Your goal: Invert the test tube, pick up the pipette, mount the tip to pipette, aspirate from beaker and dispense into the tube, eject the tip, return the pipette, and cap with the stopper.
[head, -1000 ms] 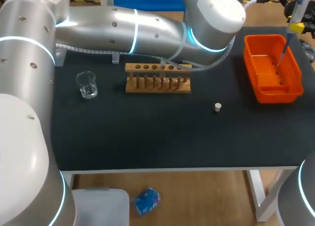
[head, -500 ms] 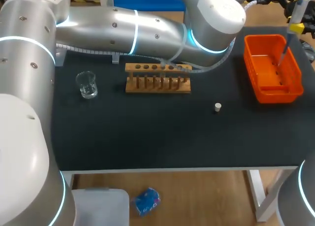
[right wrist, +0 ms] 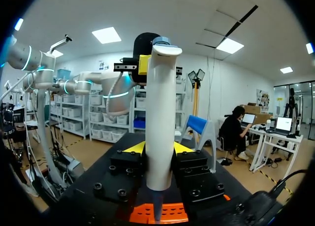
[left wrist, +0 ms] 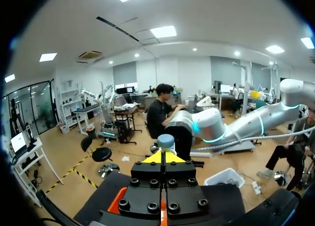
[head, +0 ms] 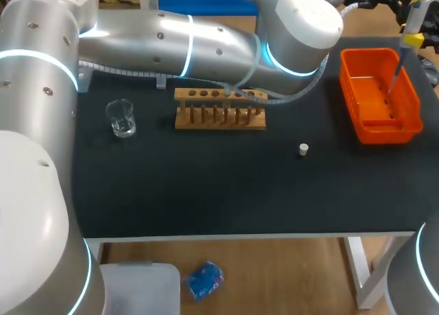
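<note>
The right claw [right wrist: 158, 148] is gripping the white pipette [right wrist: 160, 98] above the orange bin [head: 370, 53]. The left claw [left wrist: 162, 158], pinched closed, is sitting at its top. Tip ejection seems to be happening; returning the pipette and fitting the stopper [head: 304, 149] are not yet done.

Head view overlooks the table [head: 206, 184]; wrist views close above the orange basket [head: 376, 126] face outward.

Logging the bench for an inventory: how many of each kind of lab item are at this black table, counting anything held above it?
Glass beaker: 1
Wooden tube rack: 1
White stopper: 1
Orange basket: 1
Pipette, held above the basket: 1
Total: 5
</note>
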